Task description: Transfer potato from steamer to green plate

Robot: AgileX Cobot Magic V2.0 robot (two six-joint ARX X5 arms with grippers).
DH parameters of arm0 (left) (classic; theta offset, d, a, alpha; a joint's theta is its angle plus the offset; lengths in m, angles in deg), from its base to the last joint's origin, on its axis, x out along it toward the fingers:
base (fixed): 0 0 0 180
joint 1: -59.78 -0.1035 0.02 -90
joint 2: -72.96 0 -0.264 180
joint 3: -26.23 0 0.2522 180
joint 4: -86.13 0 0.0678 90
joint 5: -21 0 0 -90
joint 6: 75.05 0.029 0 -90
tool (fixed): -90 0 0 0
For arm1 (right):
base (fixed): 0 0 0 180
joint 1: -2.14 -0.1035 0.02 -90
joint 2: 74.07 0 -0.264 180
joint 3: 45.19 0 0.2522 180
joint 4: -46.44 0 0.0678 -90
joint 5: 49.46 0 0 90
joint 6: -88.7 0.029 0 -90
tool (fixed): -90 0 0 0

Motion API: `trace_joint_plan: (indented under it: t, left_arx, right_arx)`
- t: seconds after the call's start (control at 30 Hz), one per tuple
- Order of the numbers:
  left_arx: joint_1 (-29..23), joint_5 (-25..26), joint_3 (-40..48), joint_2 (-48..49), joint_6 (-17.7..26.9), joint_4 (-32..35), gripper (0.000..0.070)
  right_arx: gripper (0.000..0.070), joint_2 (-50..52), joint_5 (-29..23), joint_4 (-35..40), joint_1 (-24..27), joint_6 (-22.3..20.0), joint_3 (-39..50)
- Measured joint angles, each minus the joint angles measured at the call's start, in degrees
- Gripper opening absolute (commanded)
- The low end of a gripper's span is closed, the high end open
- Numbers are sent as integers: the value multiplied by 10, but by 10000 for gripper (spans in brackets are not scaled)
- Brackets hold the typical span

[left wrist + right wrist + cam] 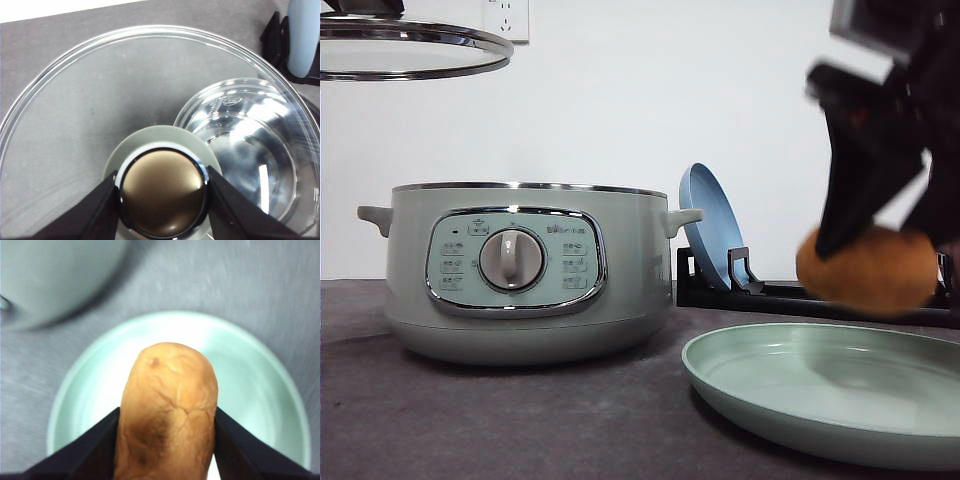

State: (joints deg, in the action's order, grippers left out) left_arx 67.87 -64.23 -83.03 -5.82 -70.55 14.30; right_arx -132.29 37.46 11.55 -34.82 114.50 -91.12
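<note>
My right gripper (pixel 865 250) is shut on the orange-brown potato (pixel 868 268), holding it in the air above the green plate (pixel 800 385) at the front right. In the right wrist view the potato (pixel 167 410) sits between the black fingers (pixel 90 450) with the green plate (pixel 255 375) directly beneath it. The sage-green steamer (pixel 525 270) stands open at the left. Its glass lid (pixel 410 48) hangs high at the top left. My left gripper (pixel 162 200) is shut on the lid's knob (pixel 162 192), and through the glass I see the steamer's shiny inner pot (pixel 240 145).
A black dish rack (pixel 790 295) stands behind the green plate, with a blue plate (pixel 710 225) upright in it. The blue plate (pixel 302 35) also appears in the left wrist view. The dark grey tabletop (pixel 520 420) stretches in front of the steamer.
</note>
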Motion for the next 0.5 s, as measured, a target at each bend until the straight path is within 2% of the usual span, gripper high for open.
trace_joint_plan:
  t: [0.17,0.4,0.5]
  left_arx:
    - [6,2,0,0,0,0,5]
    - [17,18,0,0,-1,0,5]
    - [22,20,0,0,-1,0,5]
  right_arx:
    - [196,-12,-9,25,0,21,34]
    - [200,-41,-12,54,0,27,39]
    - [241,-60,-12,55,0,28,40]
